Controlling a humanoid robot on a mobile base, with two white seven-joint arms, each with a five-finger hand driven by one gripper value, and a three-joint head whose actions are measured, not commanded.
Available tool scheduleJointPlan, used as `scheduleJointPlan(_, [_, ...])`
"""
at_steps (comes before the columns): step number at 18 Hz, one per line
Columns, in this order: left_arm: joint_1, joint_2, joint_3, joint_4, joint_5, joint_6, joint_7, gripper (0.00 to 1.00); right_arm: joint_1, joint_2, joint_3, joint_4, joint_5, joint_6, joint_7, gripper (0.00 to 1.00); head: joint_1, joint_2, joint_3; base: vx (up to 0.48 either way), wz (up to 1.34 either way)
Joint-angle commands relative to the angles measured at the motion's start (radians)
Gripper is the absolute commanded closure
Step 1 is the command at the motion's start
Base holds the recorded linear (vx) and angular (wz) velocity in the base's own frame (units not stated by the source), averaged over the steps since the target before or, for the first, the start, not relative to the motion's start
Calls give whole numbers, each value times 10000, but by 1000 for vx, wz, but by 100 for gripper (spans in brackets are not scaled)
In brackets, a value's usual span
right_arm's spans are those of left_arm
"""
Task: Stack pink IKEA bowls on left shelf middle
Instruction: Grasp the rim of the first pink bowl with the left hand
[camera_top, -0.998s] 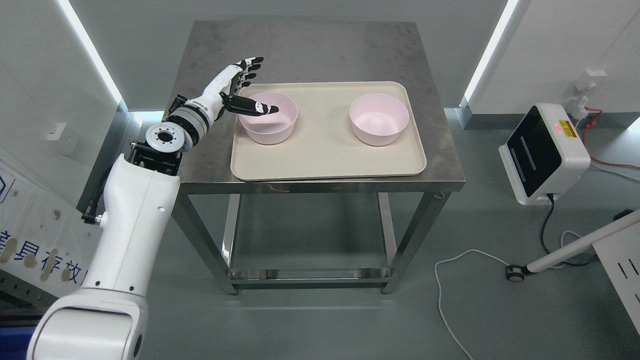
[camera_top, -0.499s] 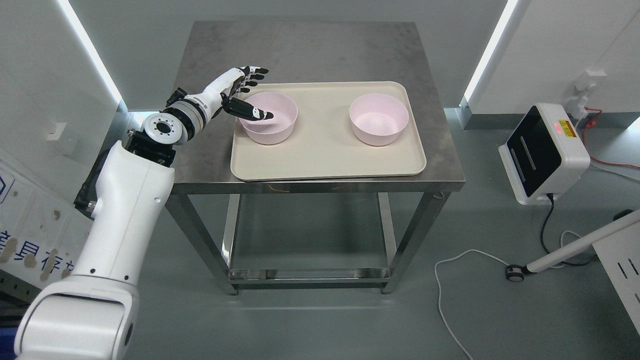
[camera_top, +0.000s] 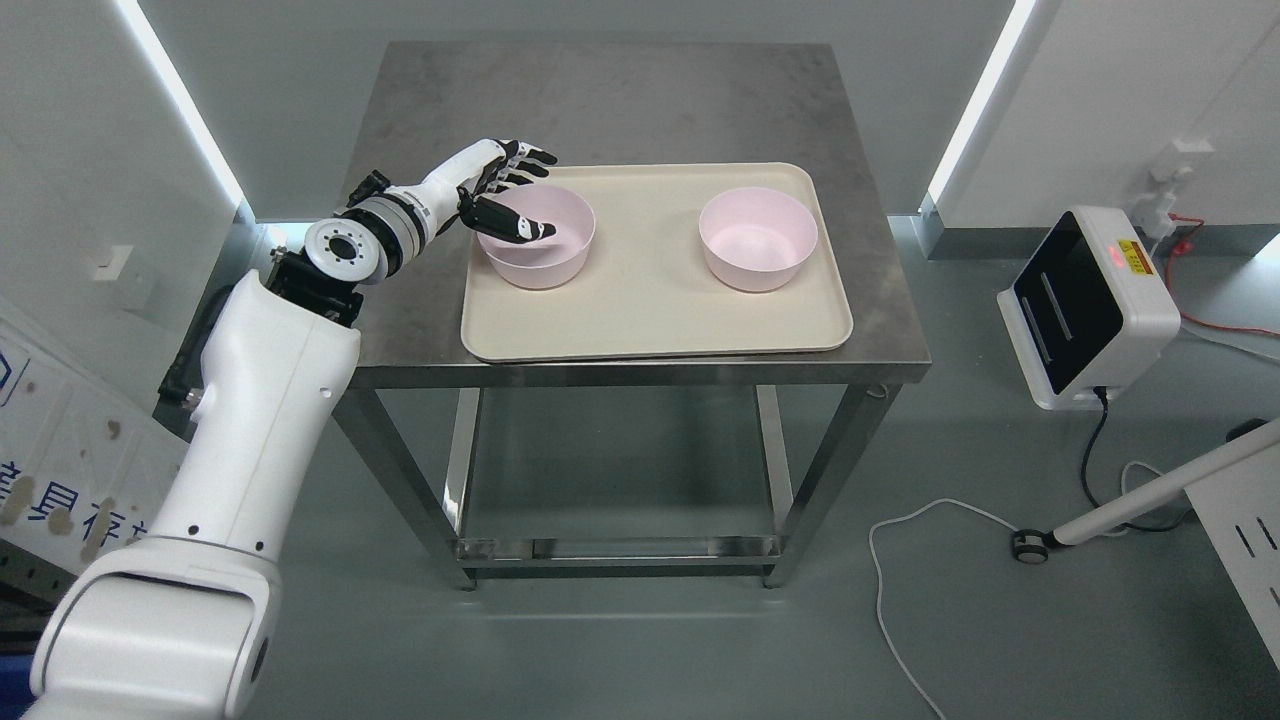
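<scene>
The steel table (camera_top: 620, 100) fills the upper centre of the frame; its top is a dull, mottled grey square on polished square-section legs, and a low crossbar joins the legs near the floor. The far legs are mostly hidden behind the top. The left arm (camera_top: 250, 440) enters from the lower left corner, where its glossy white shell is cut off by the frame edge; it ends in a ringed metal wrist joint. A beige tray (camera_top: 650, 320), matte, rectangular with rounded corners and a raised rim, lies flat on the near half of the table top. Two pink bowls sit on it, well apart: the left bowl (camera_top: 545, 262) at the tray's upper left and the right bowl (camera_top: 757, 240) at its upper right. Both are round, smooth and matte, and both stand upright. The left hand (camera_top: 497, 190) is at the left bowl's left rim, fingers spread; the black thumb reaches over the rim into the bowl, while the other fingers (camera_top: 527, 158) fan out behind the rim. Whether any finger presses on the bowl wall cannot be determined. At the right of the frame stands a white box-shaped device (camera_top: 1090, 305) with a black glossy face.
</scene>
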Motion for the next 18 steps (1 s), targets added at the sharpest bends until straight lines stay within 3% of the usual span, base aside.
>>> scheduleJointPlan(1, [-71, -147, -309, 151, -47, 42, -19, 41, 292, -175, -108, -337, -235, -6, 6, 0, 0, 0, 0, 0, 0])
scheduleJointPlan(14, [-86, -240, -1030, 181, -47, -217, -19, 75, 292, -175, -107, -337, -235, -6, 6, 0, 0, 0, 0, 0, 0])
scheduleJointPlan(17, [-10, -240, -1030, 181, -47, -1258, -19, 96, 292, -175, -107, -337, -235, 9, 6, 0, 0, 0, 0, 0, 0])
scheduleJointPlan(18, [6, -270, -1030, 181, -62, -1292, -19, 98, 292, -175, -107, -337, -235, 9, 6, 0, 0, 0, 0, 0, 0])
